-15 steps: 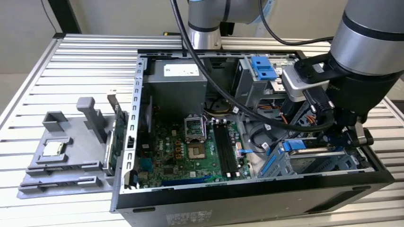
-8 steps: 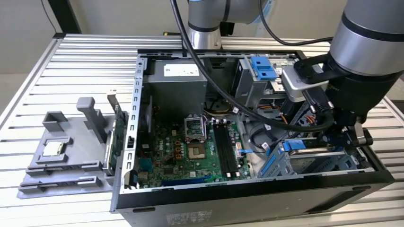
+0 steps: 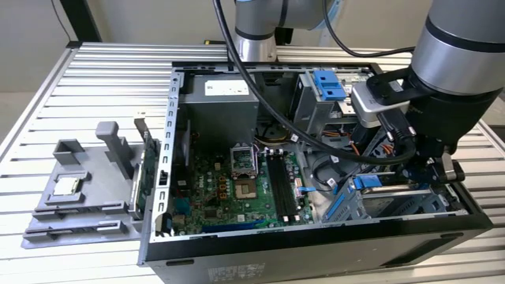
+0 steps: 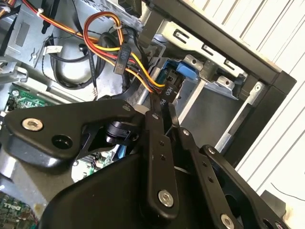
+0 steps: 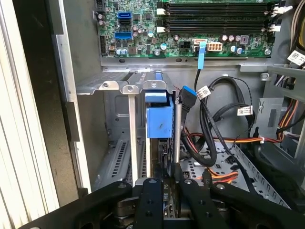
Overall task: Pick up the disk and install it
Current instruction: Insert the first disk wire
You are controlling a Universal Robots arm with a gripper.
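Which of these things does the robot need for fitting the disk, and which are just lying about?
In the job: the disk, the gripper, the drive cage.
Lying about: the grey tray with the processor chip, the power-supply box, the motherboard.

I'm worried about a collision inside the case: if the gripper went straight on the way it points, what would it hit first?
Probably the disk, standing edge-on in the metal drive cage right ahead of the gripper, its blue rail frame in line. Depth is unclear, so they may be touching.
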